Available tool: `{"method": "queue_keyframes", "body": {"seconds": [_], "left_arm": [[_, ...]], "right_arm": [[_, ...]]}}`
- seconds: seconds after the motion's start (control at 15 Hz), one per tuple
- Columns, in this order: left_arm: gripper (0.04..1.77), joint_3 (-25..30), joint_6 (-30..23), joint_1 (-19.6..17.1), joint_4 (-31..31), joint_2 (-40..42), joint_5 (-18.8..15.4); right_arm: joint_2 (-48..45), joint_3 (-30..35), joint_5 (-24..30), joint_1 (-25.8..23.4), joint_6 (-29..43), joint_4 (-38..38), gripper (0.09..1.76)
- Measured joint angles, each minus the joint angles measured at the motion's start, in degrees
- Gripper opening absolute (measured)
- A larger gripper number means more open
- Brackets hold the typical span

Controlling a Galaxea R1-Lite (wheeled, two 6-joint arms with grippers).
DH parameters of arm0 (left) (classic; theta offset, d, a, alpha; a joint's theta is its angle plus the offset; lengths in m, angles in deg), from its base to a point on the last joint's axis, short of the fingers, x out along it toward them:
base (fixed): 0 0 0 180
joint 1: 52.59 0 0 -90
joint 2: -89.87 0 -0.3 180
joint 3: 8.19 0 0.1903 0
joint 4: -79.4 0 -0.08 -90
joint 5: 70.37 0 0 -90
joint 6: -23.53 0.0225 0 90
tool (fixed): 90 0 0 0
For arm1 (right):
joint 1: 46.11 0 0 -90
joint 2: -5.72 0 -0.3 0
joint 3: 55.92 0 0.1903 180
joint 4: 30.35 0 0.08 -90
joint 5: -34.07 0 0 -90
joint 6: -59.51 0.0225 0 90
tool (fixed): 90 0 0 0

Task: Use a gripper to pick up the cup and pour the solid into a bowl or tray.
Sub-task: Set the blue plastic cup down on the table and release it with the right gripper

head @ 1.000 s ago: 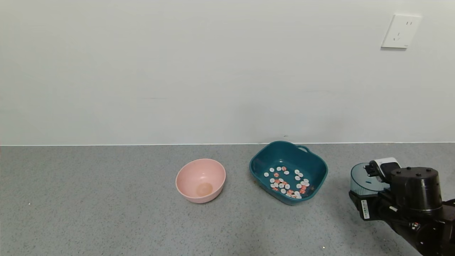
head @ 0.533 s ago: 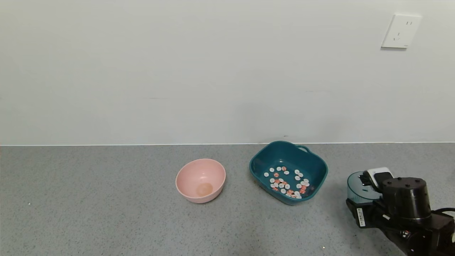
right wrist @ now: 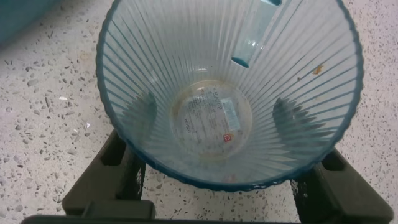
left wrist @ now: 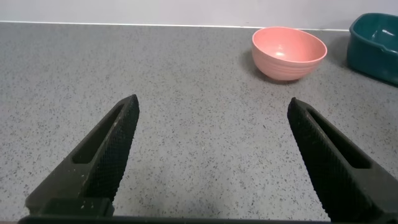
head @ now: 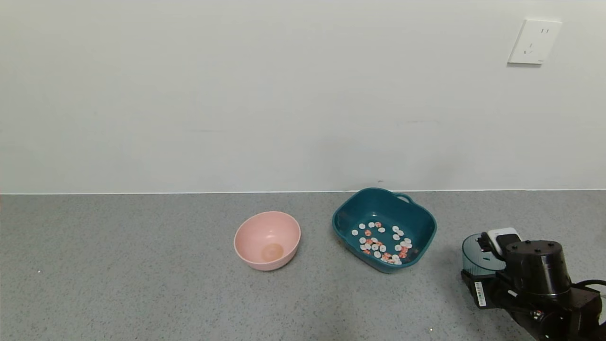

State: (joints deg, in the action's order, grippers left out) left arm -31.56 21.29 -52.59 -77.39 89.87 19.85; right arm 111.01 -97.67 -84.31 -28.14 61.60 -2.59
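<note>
The ribbed pale blue-green cup stands upright at the table's far right, low over or on the surface. My right gripper is shut on the cup. In the right wrist view the cup is empty, showing only a label on its bottom, and the gripper has a finger on each side of its wall. The white and orange-red solid lies in the dark teal tub, left of the cup. My left gripper is open and empty over bare table.
A round pink bowl sits left of the tub and also shows in the left wrist view. The tub's corner shows there too. A wall with an outlet stands behind the grey speckled table.
My right gripper has moved down and slightly nearer with the cup in it. The tub, solid and pink bowl have not moved.
</note>
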Motion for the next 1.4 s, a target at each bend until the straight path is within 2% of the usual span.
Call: {"method": "queue_keyframes", "body": {"seconds": [0.93, 1.07, 1.4], "left_arm": [[1.72, 0.0, 0.0, 0.0, 0.0, 0.0, 0.0], [1.72, 0.0, 0.0, 0.0, 0.0, 0.0, 0.0], [1.72, 0.0, 0.0, 0.0, 0.0, 0.0, 0.0]], "right_arm": [[0.9, 0.1, -0.3, 0.0, -0.1, 0.1, 1.31], [0.9, 0.2, -0.4, 0.0, -0.2, 0.2, 1.42], [0.9, 0.4, -0.3, 0.1, -0.2, 1.3, 1.56]]}}
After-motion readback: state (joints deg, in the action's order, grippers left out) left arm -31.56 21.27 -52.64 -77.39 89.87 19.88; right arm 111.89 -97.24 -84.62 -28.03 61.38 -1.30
